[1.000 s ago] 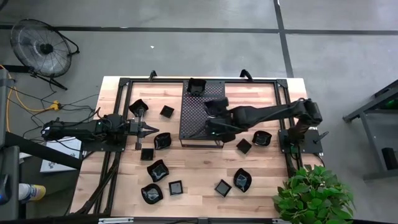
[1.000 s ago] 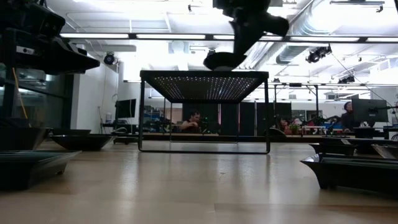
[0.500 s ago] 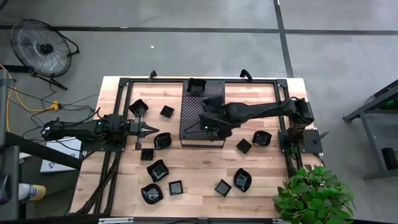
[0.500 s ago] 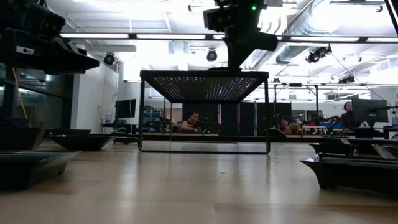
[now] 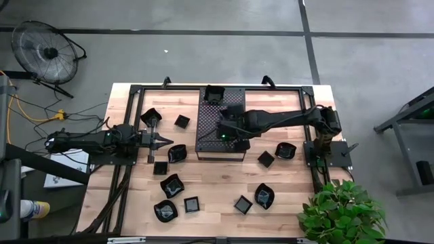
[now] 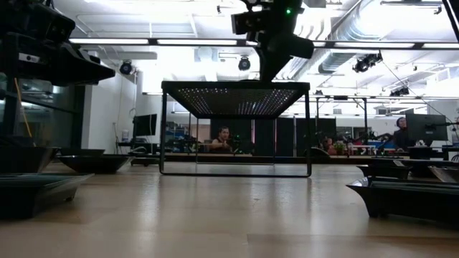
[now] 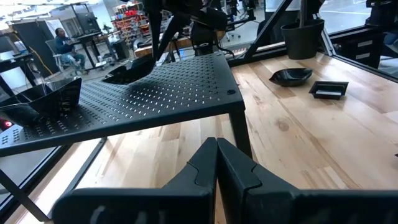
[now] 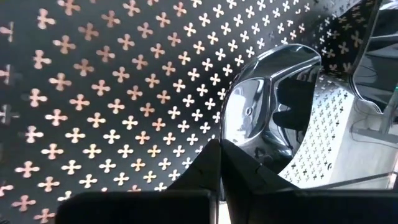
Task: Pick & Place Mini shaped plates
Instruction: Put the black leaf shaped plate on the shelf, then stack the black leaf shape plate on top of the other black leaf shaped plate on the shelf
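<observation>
From the high view, the job looked barely begun — one mini shaped plate [image 5: 215, 95] sat at the far end of the perforated tray [image 5: 207, 132], and the right gripper [image 5: 227, 127] was over the tray's middle with its fingers closed on a second plate. About a dozen more plates were scattered on the worktop [image 5: 217, 186], among them a wavy-edged one [image 5: 178, 153] just beyond the left gripper [image 5: 165, 141], which waited with its fingers pressed together and nothing in them. The held plate was lost under the dark arm here.

In the low view, the tray [image 6: 237, 89] stood on thin legs with the right arm above it; the plate and the fingertips could not be made out. Dishes at both edges were cut off.

The left wrist view showed its own closed fingers [image 7: 233, 171], the tray top [image 7: 155, 99] with one plate at its end [image 7: 53, 96], and two plates [image 7: 292, 76] on the worktop. A dark shape on the tray under the other arm was hard to read.

The right wrist view showed a glossy plate [image 8: 267, 112] pinched by its rim between the closed fingers [image 8: 211, 165] — whether it already touched the tray I could not tell.
</observation>
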`<state>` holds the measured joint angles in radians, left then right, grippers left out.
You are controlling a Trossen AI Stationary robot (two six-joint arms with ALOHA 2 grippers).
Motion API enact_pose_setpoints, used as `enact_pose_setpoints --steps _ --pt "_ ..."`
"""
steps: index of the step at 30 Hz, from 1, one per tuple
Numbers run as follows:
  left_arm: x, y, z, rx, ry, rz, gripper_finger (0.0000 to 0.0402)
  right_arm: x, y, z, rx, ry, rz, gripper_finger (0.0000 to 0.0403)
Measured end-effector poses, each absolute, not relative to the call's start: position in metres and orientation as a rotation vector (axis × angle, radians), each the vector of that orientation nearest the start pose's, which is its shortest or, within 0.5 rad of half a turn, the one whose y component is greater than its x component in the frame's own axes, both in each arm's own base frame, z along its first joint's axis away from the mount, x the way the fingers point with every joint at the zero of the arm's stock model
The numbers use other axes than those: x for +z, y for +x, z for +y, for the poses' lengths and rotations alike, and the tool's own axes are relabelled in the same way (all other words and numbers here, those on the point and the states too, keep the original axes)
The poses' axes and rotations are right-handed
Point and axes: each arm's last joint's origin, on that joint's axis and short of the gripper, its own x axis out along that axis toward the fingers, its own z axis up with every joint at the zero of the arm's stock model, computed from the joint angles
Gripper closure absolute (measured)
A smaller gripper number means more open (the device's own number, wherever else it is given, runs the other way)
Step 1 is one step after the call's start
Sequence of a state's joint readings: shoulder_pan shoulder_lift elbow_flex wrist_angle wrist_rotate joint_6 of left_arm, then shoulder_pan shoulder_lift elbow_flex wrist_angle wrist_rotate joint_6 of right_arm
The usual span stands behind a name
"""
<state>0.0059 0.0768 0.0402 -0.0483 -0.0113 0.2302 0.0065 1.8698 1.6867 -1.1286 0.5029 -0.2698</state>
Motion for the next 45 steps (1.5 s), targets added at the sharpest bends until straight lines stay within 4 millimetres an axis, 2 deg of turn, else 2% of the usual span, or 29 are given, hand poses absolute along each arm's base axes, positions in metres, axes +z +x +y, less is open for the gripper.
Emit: enact_pose_setpoints --steps 11,21,31,37,45 --pt "0.167 0.1 0.001 0.008 0.23 0.086 0.04 0.28 0.373 -0.026 -0.273 -0.517 1.35 0.0403" --pt "0.167 0.1 0.001 0.008 0.23 0.086 0.04 0.28 0.373 -0.026 -0.256 -0.481 1.35 0.0401" --pt "0.167 0.1 0.001 0.008 0.23 0.086 0.04 0.279 0.372 -0.027 -0.262 -0.445 1.354 0.0378" --pt "0.167 0.1 0.001 0.007 0.23 0.086 0.04 0.279 0.371 -0.027 -0.28 -0.436 1.361 0.0352" --pt "0.167 0.1 0.001 0.008 0.23 0.086 0.04 0.279 0.37 -0.027 -0.324 -0.404 1.361 0.0283"
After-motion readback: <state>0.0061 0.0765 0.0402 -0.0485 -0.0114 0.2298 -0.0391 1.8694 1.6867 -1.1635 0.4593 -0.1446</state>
